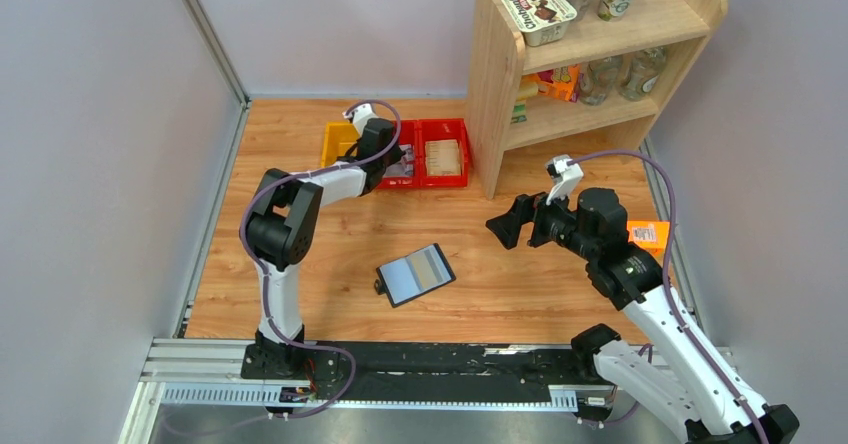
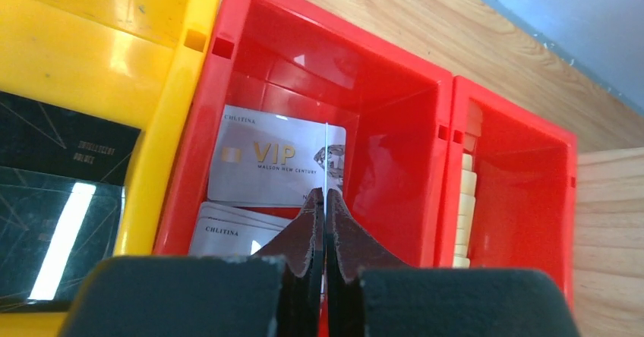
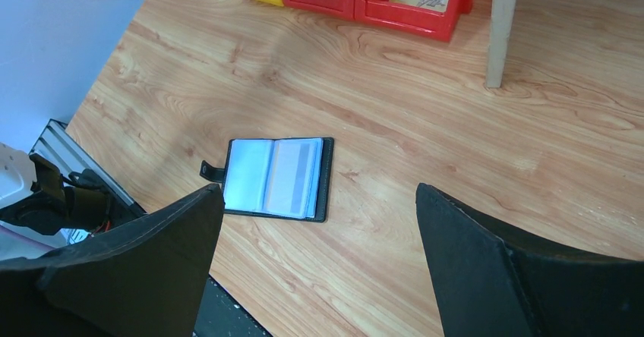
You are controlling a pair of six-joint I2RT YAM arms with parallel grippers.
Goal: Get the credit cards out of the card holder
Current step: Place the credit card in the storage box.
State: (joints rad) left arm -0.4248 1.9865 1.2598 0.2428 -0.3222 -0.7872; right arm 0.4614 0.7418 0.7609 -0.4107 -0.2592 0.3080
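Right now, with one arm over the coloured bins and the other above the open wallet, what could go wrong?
1. The left gripper pinches a thin card, seen edge-on, above the red bin. It might slip out early or tip against the bin wall.
2. The wallet lies open and loose on the table, with nothing pinning it. If the open right gripper reaches in, it may just push the wallet along.

Left gripper (image 2: 325,194) clamped — right gripper (image 3: 317,189) agape
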